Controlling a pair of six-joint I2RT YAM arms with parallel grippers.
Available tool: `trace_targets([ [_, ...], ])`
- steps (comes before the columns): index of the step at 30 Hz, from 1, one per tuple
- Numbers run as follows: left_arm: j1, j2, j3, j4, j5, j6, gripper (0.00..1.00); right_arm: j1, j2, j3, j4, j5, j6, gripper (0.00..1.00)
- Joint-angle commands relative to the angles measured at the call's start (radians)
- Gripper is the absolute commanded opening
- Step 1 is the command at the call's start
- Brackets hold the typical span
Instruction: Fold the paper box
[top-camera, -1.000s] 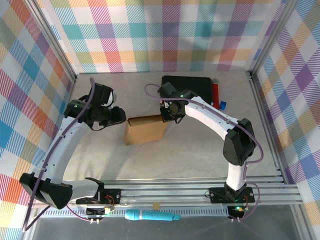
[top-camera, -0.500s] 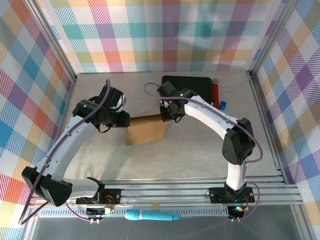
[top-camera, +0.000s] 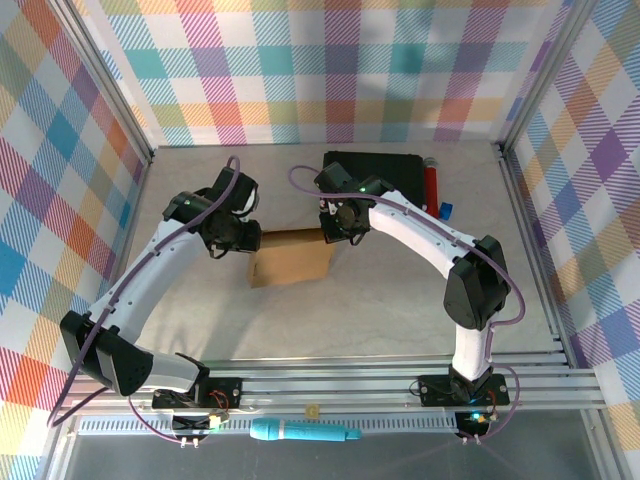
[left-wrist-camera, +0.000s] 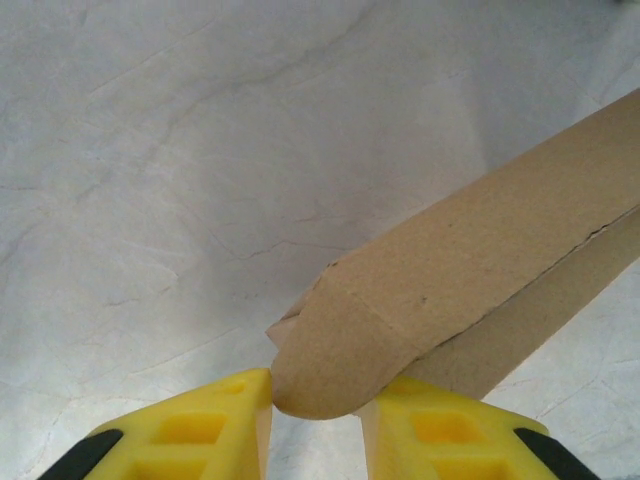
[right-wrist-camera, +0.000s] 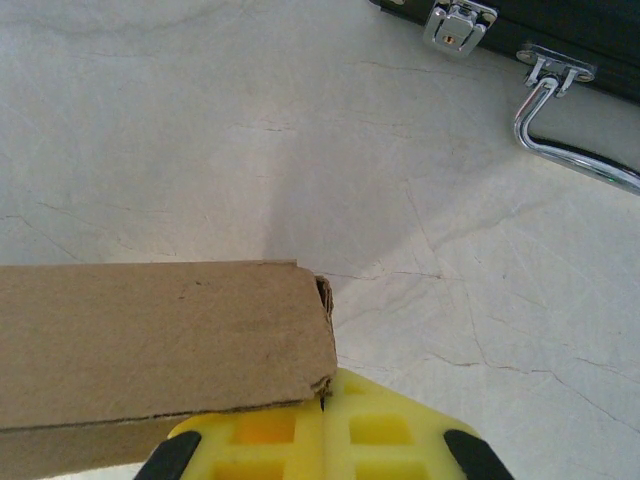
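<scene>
The paper box (top-camera: 291, 260) is a brown cardboard piece lying mid-table. My left gripper (top-camera: 250, 238) is at its far left corner. In the left wrist view the yellow jaws (left-wrist-camera: 315, 400) stand apart, and the box's rounded flap end (left-wrist-camera: 330, 360) sits in the gap, touching the left finger (left-wrist-camera: 225, 415). My right gripper (top-camera: 331, 234) is at the box's far right corner. Seen from the right wrist, its jaws (right-wrist-camera: 325, 395) are pressed together, with the box's corner (right-wrist-camera: 150, 330) resting right at the fingertips.
A black case (top-camera: 375, 170) with a metal handle (right-wrist-camera: 565, 150) lies just behind the right gripper. A red cylinder (top-camera: 432, 185) and a small blue piece (top-camera: 446, 210) lie to its right. Metal frame posts and checked walls enclose the table.
My left arm has shifted slightly right, lowering its gripper at the box's far left corner, with its jaws narrowing a little. The right arm and the box have stayed put.
</scene>
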Motion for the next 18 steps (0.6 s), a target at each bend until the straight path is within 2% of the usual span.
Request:
trace_targets([
  [1,-0.008,0.006,0.028,0.024,-0.01,0.021,0.27,0.004,0.004,0.013,-0.031,0.001,-0.002,0.0],
  [9,-0.008,0.034,0.035,0.029,-0.001,0.021,0.18,0.004,0.002,0.015,-0.032,0.001,-0.002,0.0],
  [15,-0.008,0.05,0.064,0.012,0.0,0.014,0.01,0.004,-0.003,0.015,-0.032,0.006,-0.003,0.0],
  [18,-0.008,0.058,0.075,-0.002,0.006,0.003,0.0,0.004,-0.003,0.021,-0.036,0.014,-0.004,0.0],
])
